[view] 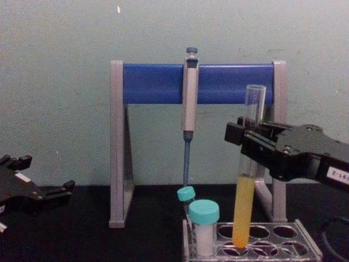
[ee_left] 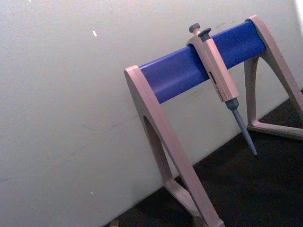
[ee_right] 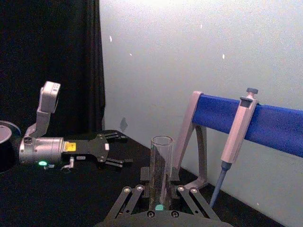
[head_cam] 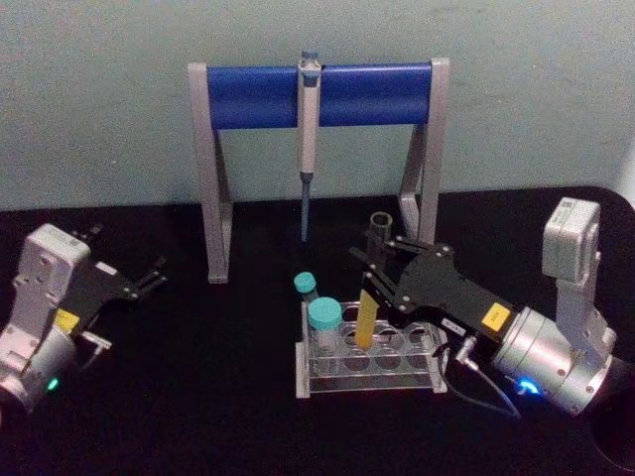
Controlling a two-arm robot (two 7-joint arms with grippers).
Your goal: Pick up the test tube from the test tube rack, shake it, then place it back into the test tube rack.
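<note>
Gripping the tube (view: 244, 207) on its clear upper part, the right gripper (view: 249, 143) is reaching in from the right, with its jaws closed on the glass; the tube is standing almost upright, its long axis vertical, the open mouth pointing up and the round bottom pointing down; yellow-orange liquid is filling its lower half; the bottom is sitting at a hole of the rack (view: 297, 252), but how deep it is going in I cannot tell; two teal-capped vials (view: 204, 226) are standing in the left end of the rack, beside the tube; behind, a pipette (view: 190, 98) is hanging from the blue bar of the stand (view: 158, 83); the left gripper (head_cam: 151, 279) is resting at the far left of the table (head_cam: 198, 397), well apart from the rack, with its jaws parted and holding nothing.
</note>
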